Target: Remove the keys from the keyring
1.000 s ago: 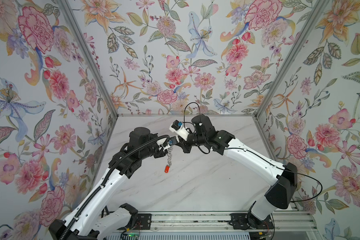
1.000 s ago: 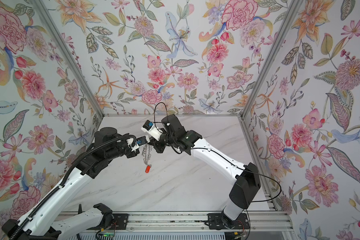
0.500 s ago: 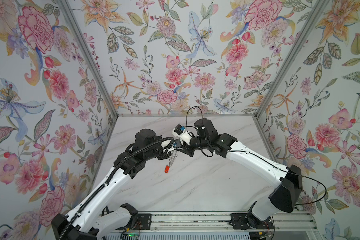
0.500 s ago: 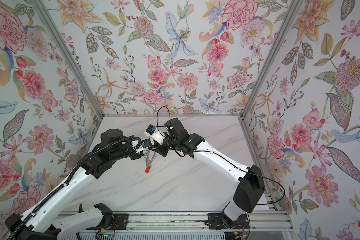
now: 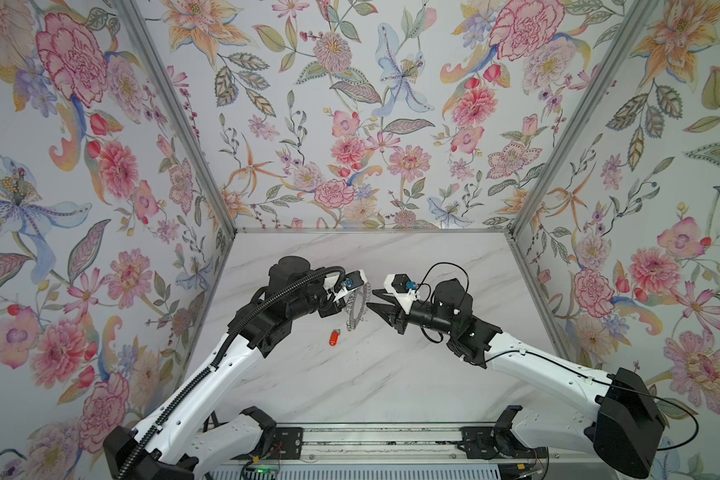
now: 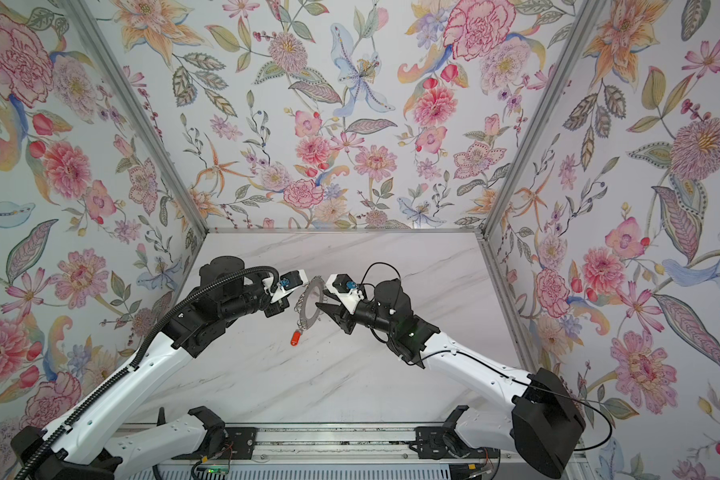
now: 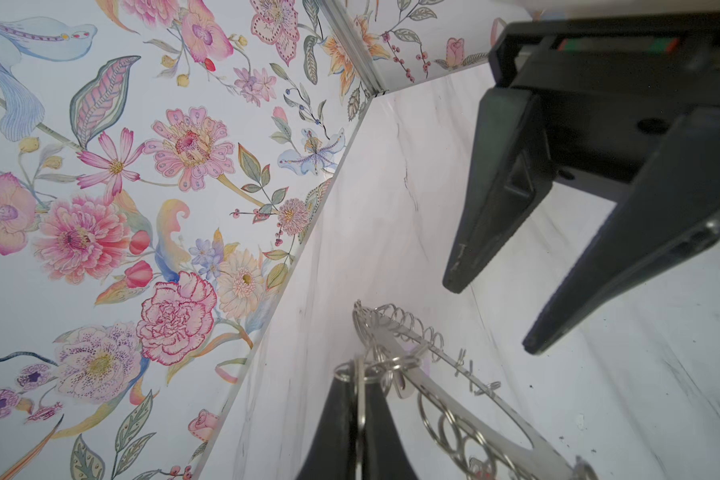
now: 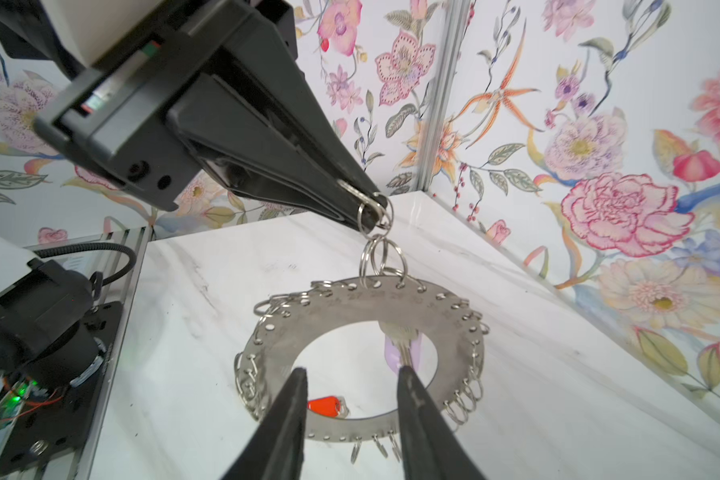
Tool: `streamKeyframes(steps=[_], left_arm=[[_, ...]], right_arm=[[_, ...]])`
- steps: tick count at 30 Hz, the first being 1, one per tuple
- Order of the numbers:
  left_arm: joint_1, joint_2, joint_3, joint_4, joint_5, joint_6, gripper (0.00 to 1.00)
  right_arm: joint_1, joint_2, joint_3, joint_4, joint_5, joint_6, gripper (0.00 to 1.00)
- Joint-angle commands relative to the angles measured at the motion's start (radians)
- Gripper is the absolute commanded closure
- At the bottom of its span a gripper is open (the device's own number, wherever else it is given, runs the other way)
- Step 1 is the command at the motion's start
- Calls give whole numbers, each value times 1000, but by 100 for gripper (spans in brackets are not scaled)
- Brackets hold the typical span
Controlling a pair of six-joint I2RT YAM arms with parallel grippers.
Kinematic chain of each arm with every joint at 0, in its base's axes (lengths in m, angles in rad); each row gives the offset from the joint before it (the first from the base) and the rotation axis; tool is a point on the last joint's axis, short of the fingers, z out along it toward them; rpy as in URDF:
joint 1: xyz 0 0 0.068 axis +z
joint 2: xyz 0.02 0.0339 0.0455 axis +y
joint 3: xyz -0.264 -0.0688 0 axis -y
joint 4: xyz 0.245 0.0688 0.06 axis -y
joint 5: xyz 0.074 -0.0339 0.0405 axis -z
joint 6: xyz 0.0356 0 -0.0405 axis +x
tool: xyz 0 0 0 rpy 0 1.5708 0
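1. Since a second ago the two grippers have come apart. They were bunched together at the keyring, and now there is a clear gap on its right side.
2. The left gripper has moved slightly toward the middle. Its jaws are pinched tight on a small split ring, and a short chain of further rings hangs the keyring beneath it, clear of the table.
3. In both top views the keyring hangs nearly edge-on between the two arms, with wire loops all round its rim.
4. The orange-red fob sits just below the keyring's lower edge, where it was before. I cannot tell whether it is hooked on or lying loose on the marble.
5. In the right wrist view the pale tag, with a silver key in front of it, shows through the keyring's central hole. It hangs down from the top of the keyring, so it looks to be still attached.
6. The right gripper has pulled back to the right. Its jaws, closed a second ago, stand partly open with nothing between them. They point at the keyring but are clear of it.
7. My reading is that the right gripper let go without bringing a key away. The tag and key remain to be taken off, and the right gripper will need a fresh approach while the left holds the keyring steady.
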Motion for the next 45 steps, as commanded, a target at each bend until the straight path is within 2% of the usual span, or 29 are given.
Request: streamKeyframes(steps=[1, 8, 22, 30, 34, 45], left_arm=[[-10, 4, 38, 61, 46, -44, 100], [-11, 5, 44, 77, 77, -73, 100], [-11, -9, 37, 105, 106, -104, 100], [-11, -10, 34, 104, 114, -104, 100], [-12, -16, 35, 104, 106, -101, 100], [-11, -24, 36, 100, 103, -95, 100]], right_arm=[[28, -10, -39, 291, 97, 49, 65], [60, 41, -49, 397, 113, 56, 70], [72, 106, 2, 373, 146, 27, 78], [73, 125, 32, 355, 152, 14, 79], [73, 127, 34, 342, 148, 9, 86], [76, 123, 30, 315, 173, -7, 85]])
